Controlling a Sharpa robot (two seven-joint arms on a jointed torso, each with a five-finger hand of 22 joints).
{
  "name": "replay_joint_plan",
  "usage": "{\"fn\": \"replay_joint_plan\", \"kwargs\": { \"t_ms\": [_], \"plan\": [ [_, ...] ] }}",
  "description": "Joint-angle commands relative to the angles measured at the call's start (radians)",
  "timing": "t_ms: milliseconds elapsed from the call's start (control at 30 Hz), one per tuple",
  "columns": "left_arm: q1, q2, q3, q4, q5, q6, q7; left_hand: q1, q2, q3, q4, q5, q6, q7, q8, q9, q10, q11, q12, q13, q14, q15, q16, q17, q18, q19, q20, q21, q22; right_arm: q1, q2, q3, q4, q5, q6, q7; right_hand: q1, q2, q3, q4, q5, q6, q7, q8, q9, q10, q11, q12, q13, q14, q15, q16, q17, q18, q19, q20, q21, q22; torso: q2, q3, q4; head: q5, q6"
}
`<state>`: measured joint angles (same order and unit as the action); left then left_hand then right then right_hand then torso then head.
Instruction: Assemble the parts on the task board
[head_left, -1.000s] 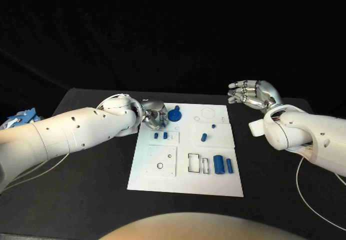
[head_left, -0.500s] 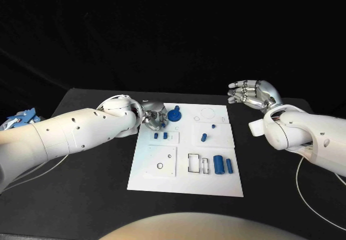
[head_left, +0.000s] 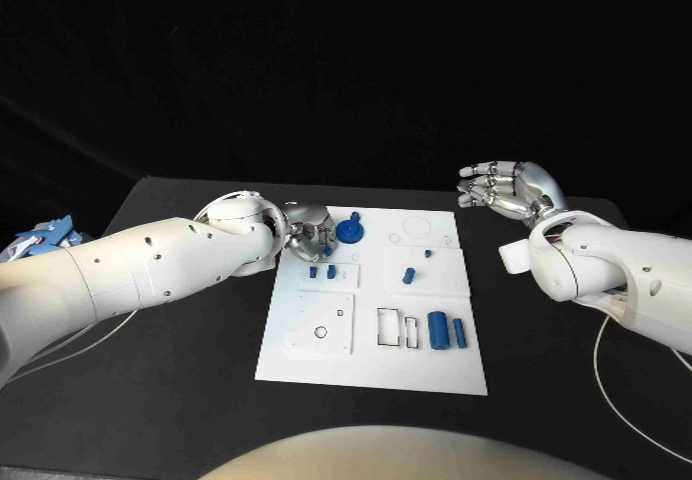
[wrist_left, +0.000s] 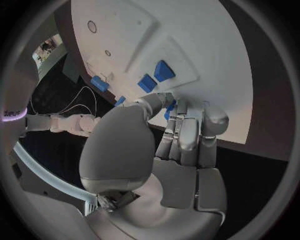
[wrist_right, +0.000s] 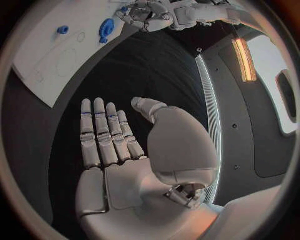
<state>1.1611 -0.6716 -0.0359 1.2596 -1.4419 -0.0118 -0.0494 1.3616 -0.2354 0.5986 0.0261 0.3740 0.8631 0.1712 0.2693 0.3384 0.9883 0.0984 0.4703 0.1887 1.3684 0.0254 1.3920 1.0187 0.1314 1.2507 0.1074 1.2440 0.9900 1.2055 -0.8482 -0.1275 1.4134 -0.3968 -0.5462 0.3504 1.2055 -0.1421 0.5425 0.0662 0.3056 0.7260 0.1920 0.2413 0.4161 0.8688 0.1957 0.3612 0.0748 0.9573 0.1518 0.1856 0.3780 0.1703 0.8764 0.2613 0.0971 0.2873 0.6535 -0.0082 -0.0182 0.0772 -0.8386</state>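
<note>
Now the left robot hand (head_left: 307, 232) rests at the far left corner of the white board (head_left: 325, 355), its fingers curled close against a round blue part (head_left: 352, 232); whether it really grips this part, I cannot tell. Other blue parts (head_left: 444, 329) lie further along the board. The right robot hand (head_left: 505, 187) hangs beyond the board's far right corner, fingers apart, holding nothing. The black tabletop (head_left: 173, 390) carries the board, with darkness behind.

Dark backdrop, even overhead light. Bright task board (head_left: 371, 340), no glare. Soft highlights on silver left hand (head_left: 307, 232). Heavy fisheye bending in wrist views, edges vignetted.
</note>
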Motion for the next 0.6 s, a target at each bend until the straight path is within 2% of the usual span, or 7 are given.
{"fn": "replay_joint_plan", "kwargs": {
  "t_ms": [33, 267, 367, 600],
  "plan": [
    [0.000, -0.001, 0.000, 0.002, -0.002, -0.005, -0.007, -0.007, -0.006, 0.004, -0.002, 0.006, -0.005, -0.001, -0.006, -0.001, -0.008, 0.003, -0.005, -0.001, -0.006, -0.001, -0.005, -0.001, -0.006, -0.001, 0.008, -0.004, -0.001, -0.001, 0.000, 0.000, -0.001, -0.001, -0.001, 0.011, 0.000, 0.009, 0.000, -0.005, 0.002, 0.005, 0.077, -0.006, -0.002, -0.001, 0.008, -0.006, -0.001, 0.002, 0.005, -0.003, -0.001, 0.011, 0.001, 0.005, -0.004, -0.001, 0.000, 0.0007, -0.0011, 0.001, 0.001],
    [0.000, -0.006, 0.001, 0.003, -0.002, -0.008, -0.013, -0.013, -0.015, 0.003, -0.001, 0.006, -0.013, 0.004, -0.017, -0.007, -0.032, 0.010, -0.016, -0.003, -0.013, 0.004, -0.010, -0.016, -0.005, -0.006, 0.012, -0.010, -0.011, -0.001, -0.001, 0.000, -0.002, -0.001, 0.000, 0.007, -0.001, 0.008, -0.002, -0.007, 0.002, 0.002, 0.078, -0.008, -0.004, -0.005, 0.010, -0.008, -0.005, -0.004, 0.008, -0.011, -0.007, 0.010, -0.002, 0.007, -0.010, -0.008, 0.000, 0.0012, -0.0007, 0.000, 0.000],
    [0.000, -0.011, 0.001, 0.003, -0.002, -0.008, -0.017, -0.018, -0.021, 0.001, 0.000, 0.006, -0.018, 0.007, -0.024, -0.012, -0.060, 0.016, -0.027, -0.007, -0.026, 0.009, -0.019, -0.043, -0.002, -0.014, 0.017, -0.020, -0.025, -0.002, -0.001, 0.000, -0.003, -0.001, 0.000, 0.005, -0.001, 0.008, -0.003, -0.008, 0.002, 0.002, 0.079, -0.009, -0.005, -0.006, 0.011, -0.008, -0.007, -0.006, 0.009, -0.013, -0.008, 0.010, -0.003, 0.008, -0.012, -0.011, 0.000, 0.0017, -0.0015, 0.001, 0.000],
    [0.000, -0.030, 0.003, 0.007, -0.002, -0.015, -0.020, -0.017, -0.023, 0.000, -0.001, 0.007, -0.022, 0.011, -0.029, -0.016, -0.082, 0.021, -0.033, -0.009, -0.038, 0.014, -0.028, -0.068, 0.000, -0.023, 0.021, -0.028, -0.038, -0.002, -0.001, 0.000, -0.012, -0.010, 0.013, -0.010, -0.001, 0.007, -0.004, -0.009, 0.002, 0.001, 0.079, -0.010, -0.006, -0.008, 0.012, -0.009, -0.008, -0.009, 0.010, -0.017, -0.011, 0.010, -0.006, 0.009, -0.015, -0.015, -0.001, 0.0016, -0.0021, 0.000, 0.001]
  ]
}}
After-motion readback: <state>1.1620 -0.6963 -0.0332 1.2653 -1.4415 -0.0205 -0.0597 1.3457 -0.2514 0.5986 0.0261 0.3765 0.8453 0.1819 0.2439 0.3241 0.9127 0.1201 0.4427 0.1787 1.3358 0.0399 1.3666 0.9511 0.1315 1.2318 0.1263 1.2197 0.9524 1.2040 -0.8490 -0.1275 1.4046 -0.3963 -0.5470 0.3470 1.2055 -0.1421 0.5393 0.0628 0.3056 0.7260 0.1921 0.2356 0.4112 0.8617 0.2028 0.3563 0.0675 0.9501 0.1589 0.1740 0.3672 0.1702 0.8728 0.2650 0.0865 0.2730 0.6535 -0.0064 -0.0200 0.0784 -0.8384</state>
